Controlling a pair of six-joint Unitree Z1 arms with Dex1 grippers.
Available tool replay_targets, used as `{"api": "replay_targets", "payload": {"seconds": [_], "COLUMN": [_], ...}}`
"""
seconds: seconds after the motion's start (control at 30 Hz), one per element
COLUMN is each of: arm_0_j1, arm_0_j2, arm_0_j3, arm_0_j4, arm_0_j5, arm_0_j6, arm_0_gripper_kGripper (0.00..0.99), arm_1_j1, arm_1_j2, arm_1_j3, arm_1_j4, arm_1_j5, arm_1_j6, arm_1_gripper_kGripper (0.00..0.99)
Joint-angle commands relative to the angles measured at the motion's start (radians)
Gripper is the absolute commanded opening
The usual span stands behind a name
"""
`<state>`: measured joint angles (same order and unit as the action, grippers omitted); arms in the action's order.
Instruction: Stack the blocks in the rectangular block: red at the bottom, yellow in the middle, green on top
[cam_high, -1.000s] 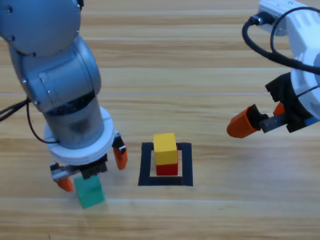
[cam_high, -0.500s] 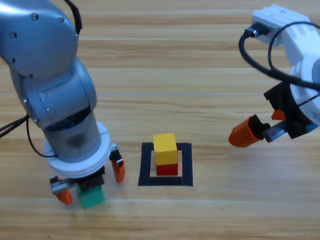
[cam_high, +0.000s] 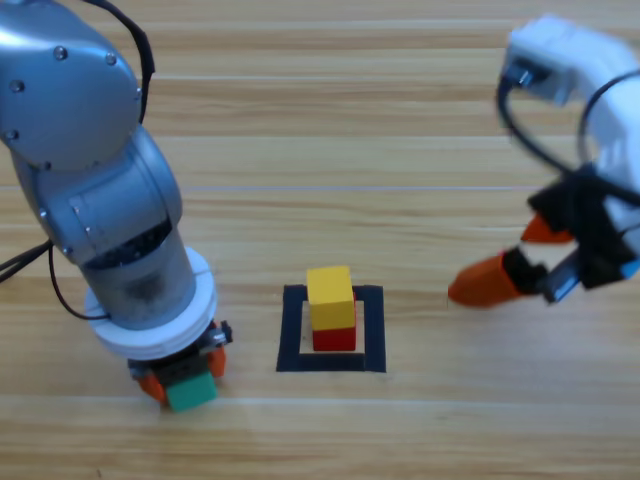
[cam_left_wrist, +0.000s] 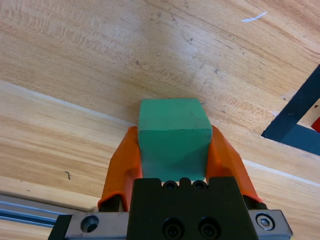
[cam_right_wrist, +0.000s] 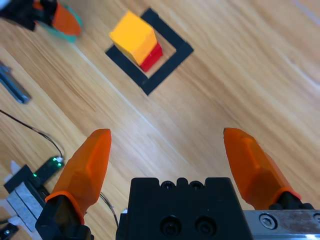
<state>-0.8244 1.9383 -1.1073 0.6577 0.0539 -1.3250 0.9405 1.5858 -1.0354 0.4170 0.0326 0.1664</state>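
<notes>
Overhead first: wooden table (cam_high: 400, 130), pale planks running left-right, nothing on it but the task items. Black tape square (cam_high: 331, 329) sits low centre; inside it the red cube (cam_high: 334, 338) on the wood w/ the yellow cube (cam_high: 330, 297) stacked on top. Left arm comes down from top-left, wrist pointing near-vertical at the table's lower left; left gripper (cam_high: 185, 380) has its orange jaws pressed against both sides of the green cube (cam_high: 191, 390), which is left of the tape square and apart from it. Right arm enters at the right edge, right gripper (cam_high: 520, 265) held sideways, orange tips pointing toward centre, well apart from the stack. Bare wood between each gripper and the square; open planks across the upper half.

Left wrist view: green cube (cam_left_wrist: 172, 137) pinched between the two jaws, just ahead of the black body, wood grain under and beyond it. Corner of the tape square (cam_left_wrist: 298, 117) at the right edge, a sliver of red inside.

Right wrist view: right gripper (cam_right_wrist: 172, 160) w/ jaws spread wide, nothing between them, bare wood below. Farther off, yellow cube (cam_right_wrist: 133, 36) over red cube (cam_right_wrist: 152, 56) inside the tape square (cam_right_wrist: 170, 62); left gripper (cam_right_wrist: 60, 17) and a bit of green at the top-left corner. Cable and small board at bottom left.
</notes>
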Motion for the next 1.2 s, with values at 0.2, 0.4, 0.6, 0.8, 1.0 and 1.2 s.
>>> {"api": "replay_targets", "payload": {"seconds": [0.2, 0.4, 0.6, 0.8, 1.0, 1.2], "arm_0_j1": [0.021, 0.021, 0.008, -0.059, -0.121, -0.14], "arm_0_j2": [0.094, 0.206, 0.152, 0.18, 0.232, 0.275], "arm_0_j3": [-0.39, -0.893, -0.891, -0.902, -0.925, -0.945], "arm_0_j4": [0.295, 0.657, 0.655, 0.649, 0.634, 0.635], "arm_0_j5": [0.08, 0.124, 0.08, 0.053, 0.032, 0.03], "arm_0_j6": [0.239, 0.443, 0.501, 0.483, 0.504, 0.461], "arm_0_gripper_kGripper": [0.195, 0.152, 0.115, 0.117, 0.117, 0.12], "arm_1_j1": [-0.026, -0.026, -0.026, -0.026, -0.026, -0.026], "arm_1_j2": [-0.056, -0.066, -0.075, -0.084, -0.089, -0.083], "arm_1_j3": [0.041, 0.046, 0.052, 0.054, 0.058, 0.058], "arm_1_j4": [-0.037, -0.038, -0.038, -0.04, -0.04, -0.041], "arm_1_j5": [0.003, 0.001, 0.0, 0.001, 0.001, 0.001], "arm_1_j6": [-0.005, -0.004, -0.004, -0.007, -0.007, -0.007], "arm_1_gripper_kGripper": [0.99, 0.99, 0.99, 0.99, 0.99, 0.99]}}
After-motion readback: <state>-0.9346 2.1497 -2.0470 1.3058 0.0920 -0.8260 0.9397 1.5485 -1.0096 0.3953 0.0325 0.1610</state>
